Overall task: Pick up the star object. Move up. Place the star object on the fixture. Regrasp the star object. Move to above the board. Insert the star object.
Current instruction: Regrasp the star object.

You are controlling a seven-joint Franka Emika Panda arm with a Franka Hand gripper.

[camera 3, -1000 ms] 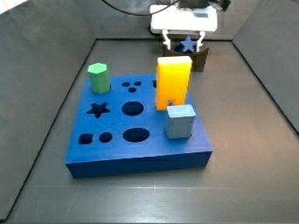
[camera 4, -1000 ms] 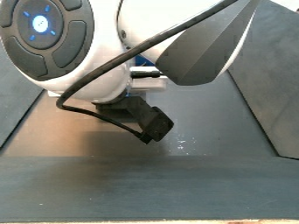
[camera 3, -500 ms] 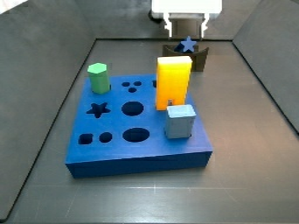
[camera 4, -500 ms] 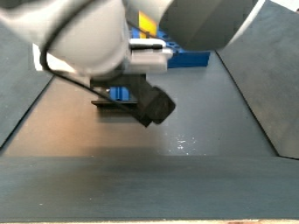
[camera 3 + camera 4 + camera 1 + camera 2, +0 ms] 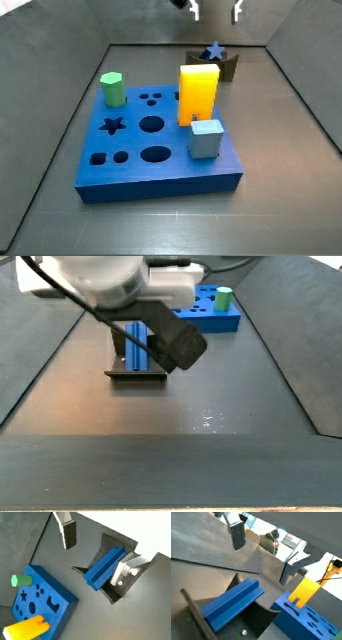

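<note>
Wrist views show the dark blue star-section prism (image 5: 104, 565) lying in the notch of the dark angled bracket fixture (image 5: 120, 587), w/ the end effector (image 5: 266, 551) above it, silver fingers (image 5: 67, 532) spread apart, holding nothing. Thick blue slab board (image 5: 158, 145) w/ yellow block (image 5: 198, 92) sits nearby on the floor.

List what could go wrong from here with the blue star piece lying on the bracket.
1. The dark blue star-shaped prism lies tilted in the dark angled fixture, free of the open pincer above it; a regrasp off its axis might knock it out.
2. The tall yellow-orange block on the blue board stands close to the fixture, so a low carry towards the star-shaped hole could clip it.
</note>
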